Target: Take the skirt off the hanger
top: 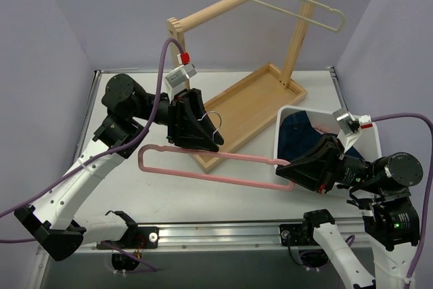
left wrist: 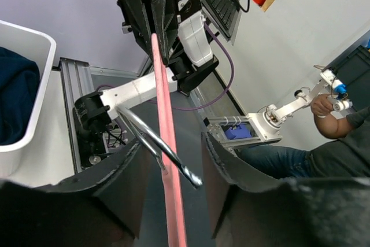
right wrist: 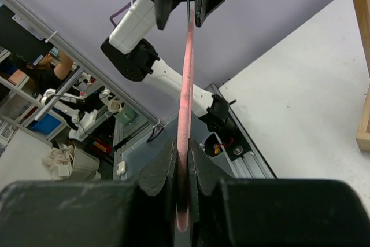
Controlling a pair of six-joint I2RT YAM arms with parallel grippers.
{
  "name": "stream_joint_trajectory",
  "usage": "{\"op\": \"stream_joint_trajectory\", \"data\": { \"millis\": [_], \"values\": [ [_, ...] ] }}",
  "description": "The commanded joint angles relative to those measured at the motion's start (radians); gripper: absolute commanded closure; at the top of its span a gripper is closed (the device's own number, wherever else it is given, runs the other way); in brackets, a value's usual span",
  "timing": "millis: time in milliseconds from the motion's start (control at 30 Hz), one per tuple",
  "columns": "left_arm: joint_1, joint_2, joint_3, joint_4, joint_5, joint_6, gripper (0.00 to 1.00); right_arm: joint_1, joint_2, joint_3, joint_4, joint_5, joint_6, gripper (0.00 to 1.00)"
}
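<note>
Nearest the bases, the right gripper (top: 292, 169) is seen clamped shut on one end of a pink hanger (top: 176, 167), judged so that the frame is kept level above the table. Further in, the left gripper (top: 201, 130) is set with its jaws apart around the neck below the silver hook (top: 215, 124), with nothing pinched; a release or a regrasp is inferred. Beside the right arm, a dark blue garment (top: 304, 137) is lodged in a white bin (top: 283, 116). At the far side, the cream hanger (top: 295, 13) is hung bare on the wooden rack (top: 230, 10). The skirt is not found on either hanger and is most likely the garment in the bin; the removal is judged done.
</note>
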Motion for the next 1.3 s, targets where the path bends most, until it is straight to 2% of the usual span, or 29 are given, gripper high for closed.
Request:
{"op": "stream_joint_trajectory", "data": {
  "millis": [0, 33, 100, 133, 367, 600, 733, 1100, 1233, 1267],
  "values": [
    [0.003, -0.011, -0.002, 0.077, 0.030, -0.004, 0.49, -0.006, 0.017, 0.037, -0.006, -0.013, -0.019, 1.00],
    [0.003, -0.012, 0.000, 0.077, 0.037, -0.004, 0.42, -0.006, 0.017, 0.042, -0.016, -0.012, -0.025, 1.00],
    [0.010, -0.025, 0.000, 0.075, 0.061, -0.001, 0.36, -0.006, 0.015, 0.054, -0.040, -0.007, -0.024, 1.00],
    [0.013, -0.032, -0.002, 0.074, 0.064, 0.002, 0.29, -0.006, 0.015, 0.074, -0.046, -0.004, -0.024, 1.00],
    [0.025, -0.077, -0.008, -0.003, 0.052, 0.074, 0.17, -0.006, -0.005, 0.118, -0.062, -0.006, 0.013, 1.00],
    [0.054, -0.026, 0.041, -0.078, -0.018, 0.044, 0.17, -0.008, -0.029, 0.117, -0.105, -0.015, -0.001, 1.00],
    [0.060, -0.006, 0.053, -0.027, -0.019, -0.036, 0.17, -0.008, -0.034, 0.118, -0.132, -0.015, -0.029, 1.00],
    [0.072, -0.006, 0.044, 0.038, -0.009, -0.094, 0.17, -0.011, -0.028, 0.088, -0.208, -0.016, -0.102, 1.00],
    [0.074, 0.001, 0.040, 0.050, 0.003, -0.099, 0.26, -0.011, -0.023, 0.095, -0.214, -0.016, -0.110, 1.00],
    [0.072, 0.004, 0.038, 0.055, 0.006, -0.102, 0.36, -0.011, -0.021, 0.100, -0.214, -0.018, -0.111, 1.00]
  ]
}}
